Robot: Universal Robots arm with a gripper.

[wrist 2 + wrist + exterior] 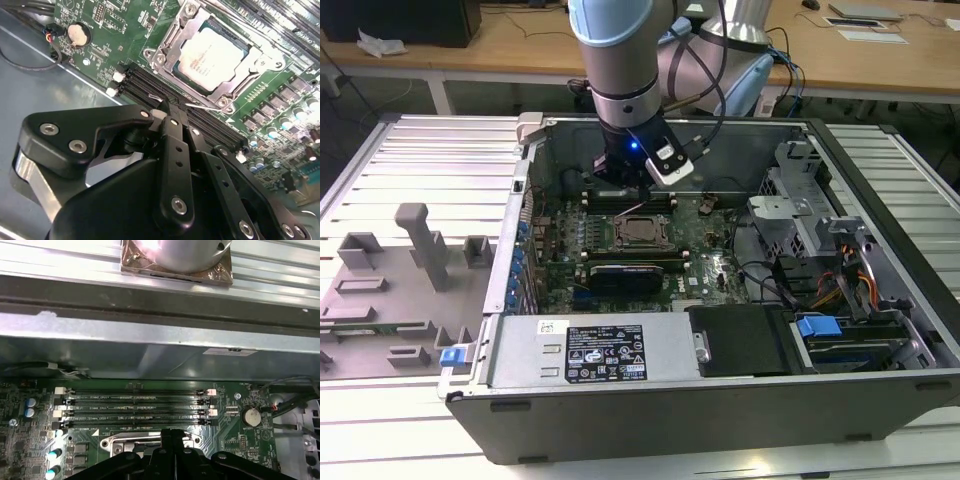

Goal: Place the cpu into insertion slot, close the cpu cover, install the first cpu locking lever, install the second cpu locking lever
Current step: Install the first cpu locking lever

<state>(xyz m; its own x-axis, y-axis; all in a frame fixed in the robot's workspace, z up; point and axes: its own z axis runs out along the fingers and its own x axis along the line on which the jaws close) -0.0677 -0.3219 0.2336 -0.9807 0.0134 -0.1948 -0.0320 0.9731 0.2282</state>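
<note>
The cpu (212,57) sits in the insertion slot (159,59), and the cpu cover (172,42) lies flat over its edges. By these signs, the step in hand is the first locking lever (202,106). The hand (167,107) hangs over the memory slots (145,82) with its fingers drawn narrow, their tips just beside the lever's thin wire. A grip on it cannot be confirmed. Latching calls for pressing the wire down and tucking it under its catch.

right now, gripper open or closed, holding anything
gripper: closed, fingertips together, nothing visibly held; it is over the memory slots beside the cpu.
</note>
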